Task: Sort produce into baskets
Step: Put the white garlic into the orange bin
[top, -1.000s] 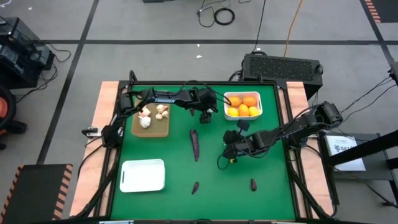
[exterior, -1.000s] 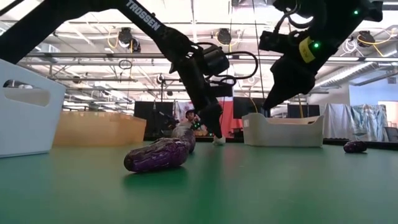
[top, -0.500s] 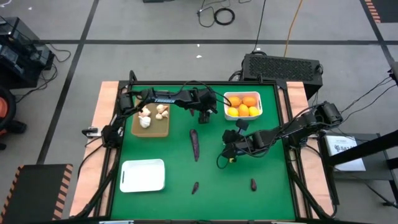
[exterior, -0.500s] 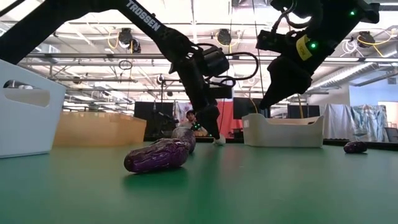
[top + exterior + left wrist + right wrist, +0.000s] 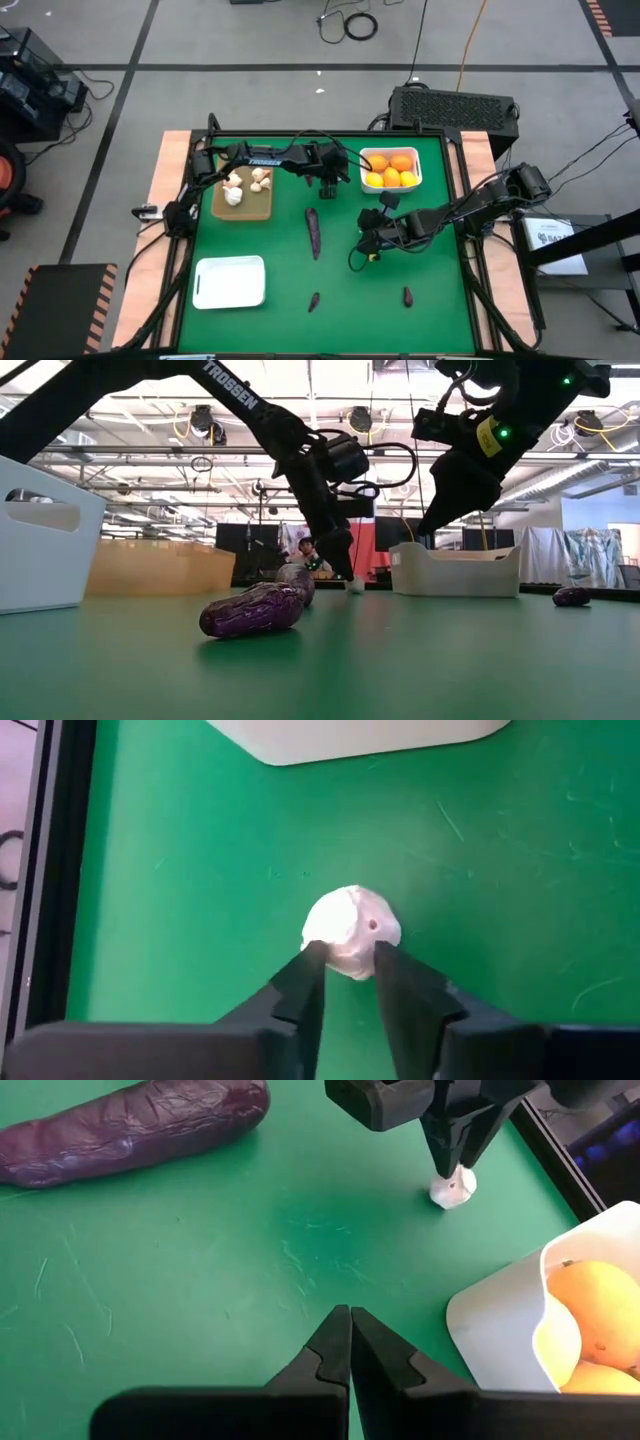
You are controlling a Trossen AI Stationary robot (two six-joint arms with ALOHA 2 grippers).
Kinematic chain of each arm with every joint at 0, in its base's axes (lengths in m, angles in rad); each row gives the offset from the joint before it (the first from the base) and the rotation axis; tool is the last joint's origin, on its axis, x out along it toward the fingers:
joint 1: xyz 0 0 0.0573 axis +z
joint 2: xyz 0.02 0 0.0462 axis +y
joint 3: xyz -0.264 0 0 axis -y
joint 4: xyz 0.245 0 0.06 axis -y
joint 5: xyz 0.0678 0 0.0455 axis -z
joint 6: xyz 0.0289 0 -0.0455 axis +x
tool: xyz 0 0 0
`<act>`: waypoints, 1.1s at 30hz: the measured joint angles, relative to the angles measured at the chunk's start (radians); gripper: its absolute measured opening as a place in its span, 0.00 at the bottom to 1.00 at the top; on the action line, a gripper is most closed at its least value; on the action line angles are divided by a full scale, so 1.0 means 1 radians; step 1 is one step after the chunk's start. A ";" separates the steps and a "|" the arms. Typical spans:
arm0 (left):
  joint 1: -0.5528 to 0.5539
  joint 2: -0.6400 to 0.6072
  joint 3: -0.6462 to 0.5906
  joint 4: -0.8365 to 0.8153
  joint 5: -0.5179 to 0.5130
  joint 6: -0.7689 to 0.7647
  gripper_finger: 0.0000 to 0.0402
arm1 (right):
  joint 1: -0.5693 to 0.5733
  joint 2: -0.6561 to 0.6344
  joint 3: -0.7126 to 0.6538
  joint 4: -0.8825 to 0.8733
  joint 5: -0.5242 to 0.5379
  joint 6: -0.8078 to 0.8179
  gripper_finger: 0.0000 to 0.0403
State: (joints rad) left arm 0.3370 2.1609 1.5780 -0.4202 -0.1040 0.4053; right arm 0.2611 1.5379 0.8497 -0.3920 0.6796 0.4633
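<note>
A cream-white garlic bulb (image 5: 350, 925) lies on the green table beside the white tray of oranges (image 5: 418, 180). My left gripper (image 5: 345, 955) stands over the bulb, fingers closing on it; the right wrist view shows the gripper (image 5: 455, 1155) above the bulb (image 5: 452, 1188). My right gripper (image 5: 348, 1312) hovers shut and empty over the mat near the table's middle (image 5: 366, 243). A long purple eggplant (image 5: 314, 232) lies flat on the table. The wooden tray (image 5: 250, 208) holds several garlic bulbs (image 5: 233, 195). My left gripper is closing on the garlic bulb with its two fingertips (image 5: 310, 960), one on each side of the bulb's rounded body (image 5: 345, 960). The fingers come from above, pointing down. The bulb sits on the green table.
An empty white tray (image 5: 230, 282) stands near the front left. Two small dark eggplant pieces (image 5: 314, 300) (image 5: 407, 295) lie near the front edge. The orange tray's wall (image 5: 500, 1330) is close to my right gripper. Open green mat lies between the eggplant and the orange tray.
My left gripper's fingers have closed in on the garlic bulb, which stays on the table where it was. My right gripper has kept its height.
</note>
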 joint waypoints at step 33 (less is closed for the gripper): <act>-0.124 -0.085 0.050 -0.133 -0.536 -0.155 0.18 | 0.022 -0.059 0.002 -0.114 -0.057 0.089 0.00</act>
State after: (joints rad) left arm 0.2128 2.0754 1.6281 -0.5536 -0.6395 0.2503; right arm 0.2832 1.4788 0.8516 -0.5062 0.6228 0.5526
